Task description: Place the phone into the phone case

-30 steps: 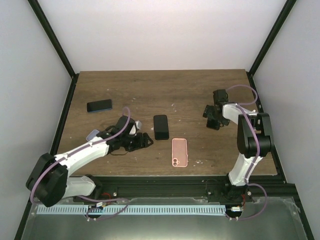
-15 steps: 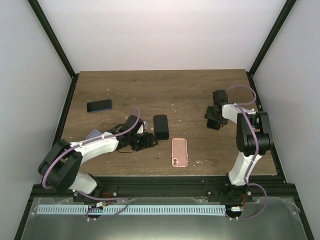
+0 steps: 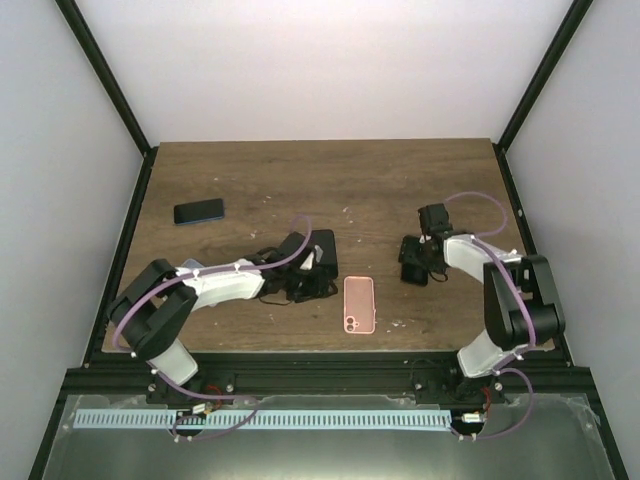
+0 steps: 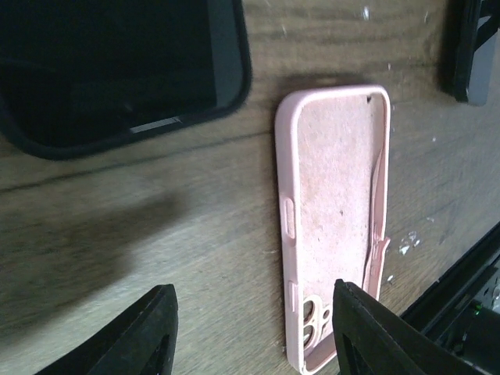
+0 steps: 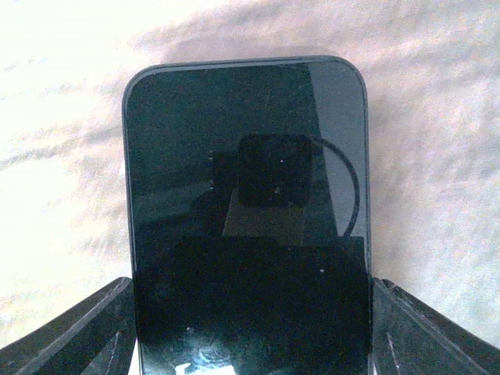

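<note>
Top: left arm has reached further right than a second ago. Left gripper (image 3: 315, 288) is now at the near end of the black phone (image 3: 321, 250); before it was left of it. Right gripper (image 3: 412, 265) has shifted left and nearer. Case (image 3: 359, 305), pink, lies flat near the front edge of the table (image 3: 300, 180), unmoved. Blue phone (image 3: 199, 211) far left, unmoved.

Left wrist: jaws apart, bare wood and the camera end of the pink case between them. Case lies open side up just ahead to the right, black phone upper left.

Right wrist: phone (image 5: 246, 195) sits between the fingers, both touching its long edges, so it looks clamped.
</note>
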